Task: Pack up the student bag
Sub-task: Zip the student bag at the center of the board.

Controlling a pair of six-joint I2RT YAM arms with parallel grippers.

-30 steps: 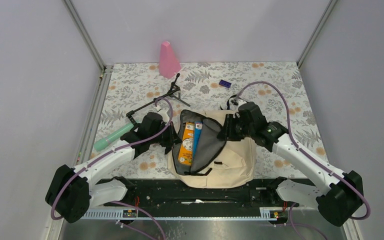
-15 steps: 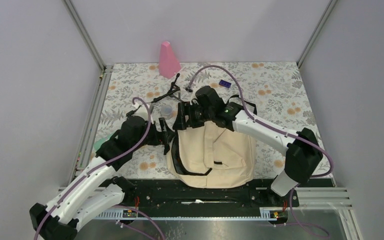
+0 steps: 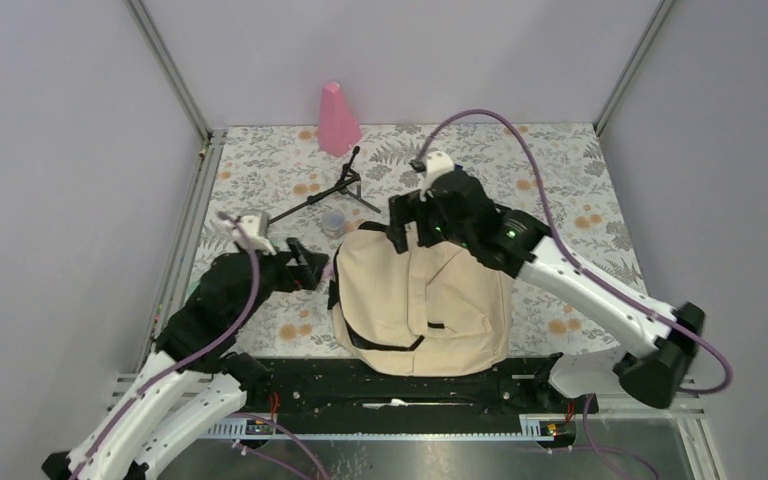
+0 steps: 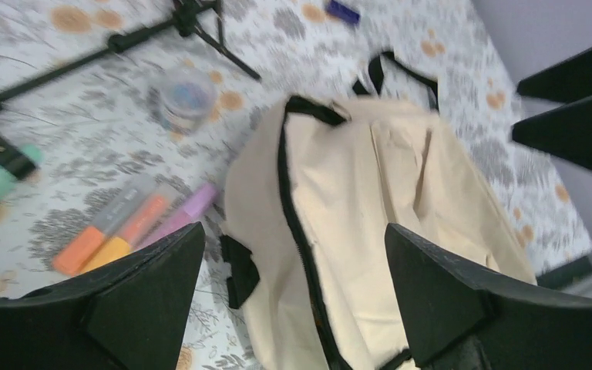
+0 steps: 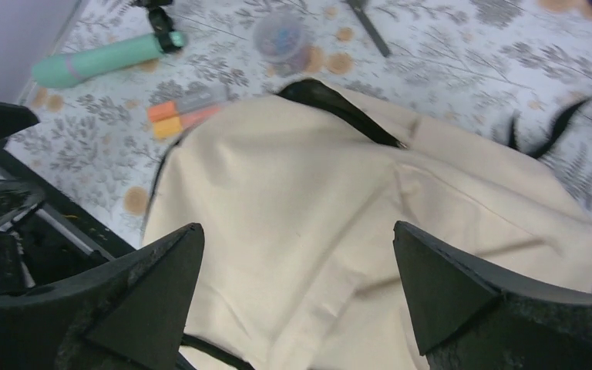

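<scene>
Since a second ago both my claws have let go of the bag's mouth, and its flap now lies shut over the dark lining. From above, the student bag (image 3: 430,300), a large soft cream fabric backpack with black zips, lies flat at the near middle of the floral-patterned table (image 3: 560,170). My left claw (image 3: 305,268) hangs just left of it, jaws apart and empty. My right claw (image 3: 400,225) hangs over its far left corner, jaws wide and empty. From my left wrist, orange and lilac marker pens (image 4: 123,227) lie beside the bag's edge, with a small round clear jar (image 4: 186,96) beyond. From my right wrist, cream cloth fills the gap between my fingers, and a mint-green cylinder (image 5: 100,60) lies well apart.
</scene>
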